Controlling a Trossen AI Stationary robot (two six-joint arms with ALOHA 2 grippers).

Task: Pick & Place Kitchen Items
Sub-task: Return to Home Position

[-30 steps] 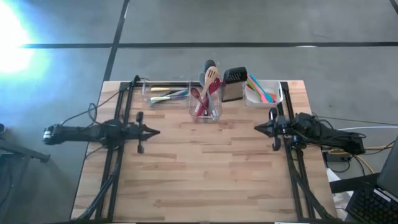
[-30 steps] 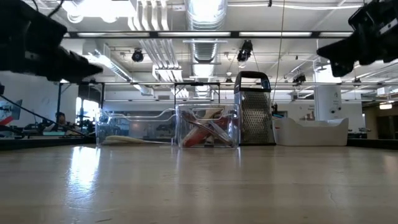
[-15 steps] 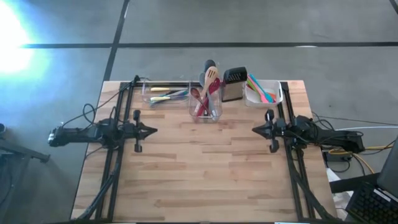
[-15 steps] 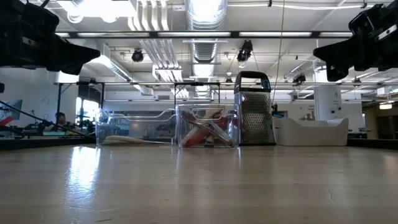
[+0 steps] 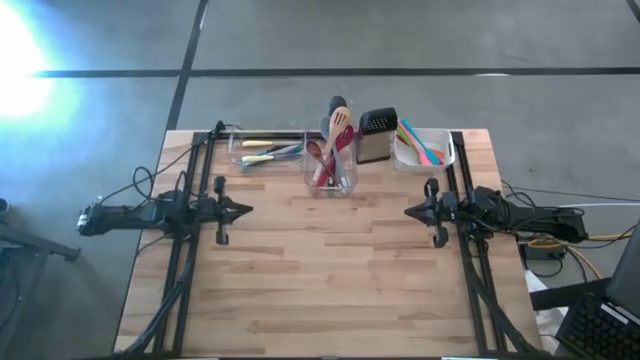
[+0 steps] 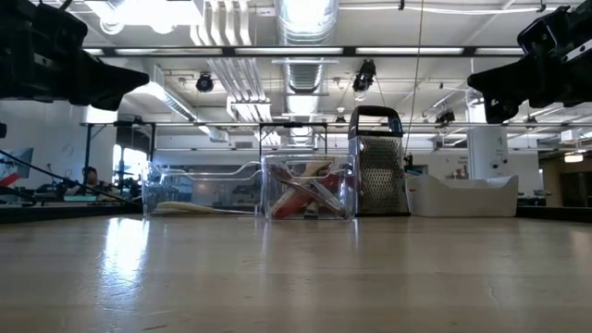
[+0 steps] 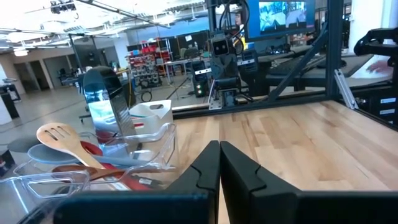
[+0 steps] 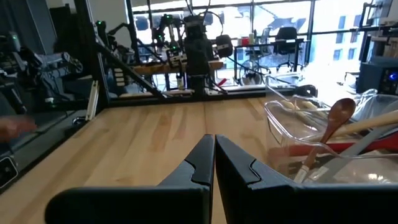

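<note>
Both arms are held above the table [image 5: 320,300] at mid-depth, tips pointed inward and well apart. The left gripper [image 5: 246,211] is parked over the left side, fingers clenched together with nothing between them. The right gripper [image 5: 409,211] is mirrored over the right side, also clenched on nothing. 3 tubs and a grater [image 5: 376,136] are lined up along the far edge. In the left clear tub [image 5: 233,152], yellow-handled knives [image 5: 258,144] are laid flat with other slim utensils. In the middle clear tub [image 5: 346,187], a wooden slotted spatula [image 5: 341,124], red spoons [image 5: 318,158] and a dark ladle [image 5: 335,103] are stood leaning. The grater is set just beside that tub. Farthest right, pink, blue and green-orange tools [image 5: 418,143] are propped in the white tub [image 5: 447,150].
</note>
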